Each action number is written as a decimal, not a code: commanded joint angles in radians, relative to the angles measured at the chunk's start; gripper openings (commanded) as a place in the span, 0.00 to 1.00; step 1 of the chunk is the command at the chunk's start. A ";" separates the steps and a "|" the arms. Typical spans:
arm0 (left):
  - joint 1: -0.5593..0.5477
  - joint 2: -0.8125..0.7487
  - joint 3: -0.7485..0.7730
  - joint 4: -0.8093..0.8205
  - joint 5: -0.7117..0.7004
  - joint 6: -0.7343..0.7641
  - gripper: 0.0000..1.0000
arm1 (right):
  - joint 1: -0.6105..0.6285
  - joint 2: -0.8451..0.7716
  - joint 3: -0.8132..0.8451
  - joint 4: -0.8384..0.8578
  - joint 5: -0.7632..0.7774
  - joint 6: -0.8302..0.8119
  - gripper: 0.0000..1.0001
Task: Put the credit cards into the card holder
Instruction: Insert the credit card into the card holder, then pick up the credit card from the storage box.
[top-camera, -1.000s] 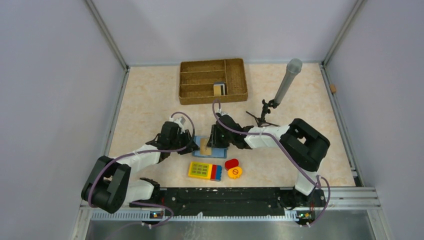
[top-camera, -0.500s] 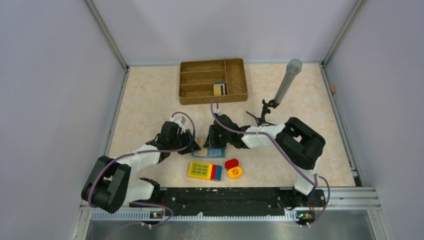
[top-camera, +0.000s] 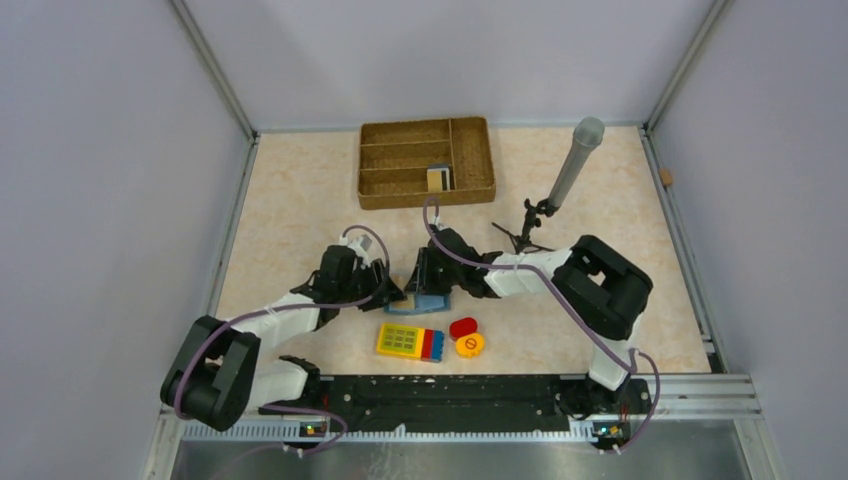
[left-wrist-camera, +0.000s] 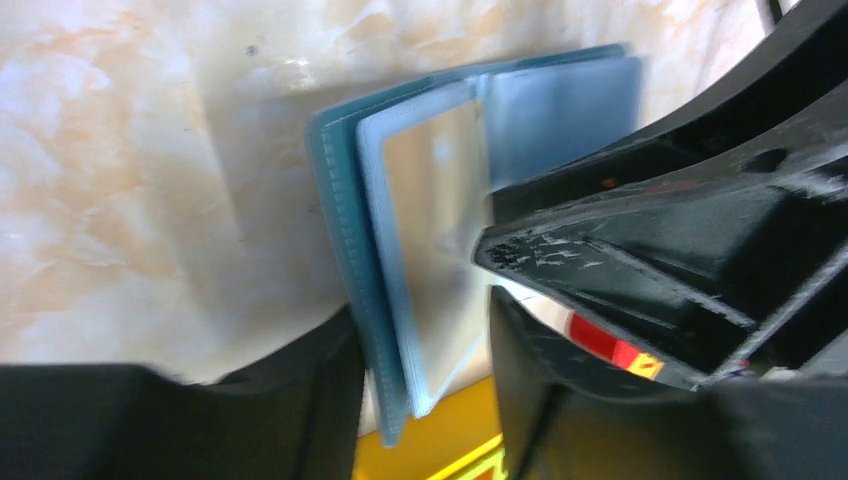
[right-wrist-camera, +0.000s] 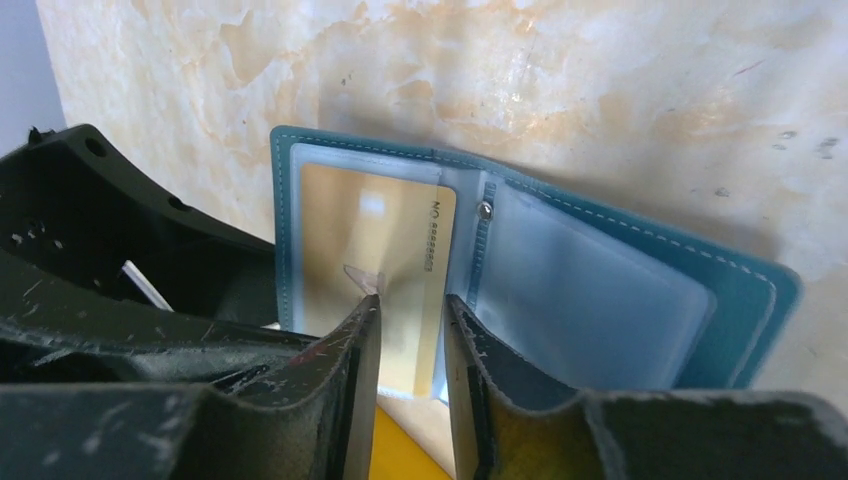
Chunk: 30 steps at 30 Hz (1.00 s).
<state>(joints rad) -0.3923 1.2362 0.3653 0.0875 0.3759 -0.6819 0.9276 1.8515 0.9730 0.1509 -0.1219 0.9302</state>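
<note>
Right wrist view: the card holder (right-wrist-camera: 600, 290) lies open on the surface (right-wrist-camera: 600, 80), with a tan-yellow credit card (right-wrist-camera: 365, 240) inside its left clear pocket. On the right gripper (right-wrist-camera: 410, 310) the jaws sit nearly together astride that pocket's near edge — whether they pinch it, nobody can tell. On the left gripper (left-wrist-camera: 420, 330) the jaws stand released around the holder's edge.

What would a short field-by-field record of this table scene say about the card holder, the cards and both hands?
Card holder: open on table, between both hands
Tan card: inside a clear pocket of it
Right hand: fingers narrowly apart at that card; grip unclear
Left hand: fingers straddle holder's edge; grip unclear
Wicker tray: other cards in one compartment
</note>
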 joint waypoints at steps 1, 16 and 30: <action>-0.001 -0.052 -0.026 -0.047 -0.067 -0.004 0.59 | 0.016 -0.120 -0.006 -0.033 0.103 -0.075 0.32; 0.049 -0.257 0.139 -0.368 -0.138 0.039 0.99 | -0.028 -0.263 0.239 -0.469 0.376 -0.498 0.77; 0.243 -0.178 0.698 -0.786 -0.159 0.331 0.99 | -0.198 0.035 0.687 -0.663 0.426 -0.570 0.80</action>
<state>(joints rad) -0.1989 1.0420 0.9638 -0.5690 0.2714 -0.4931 0.7284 1.7973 1.5330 -0.4389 0.2203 0.3668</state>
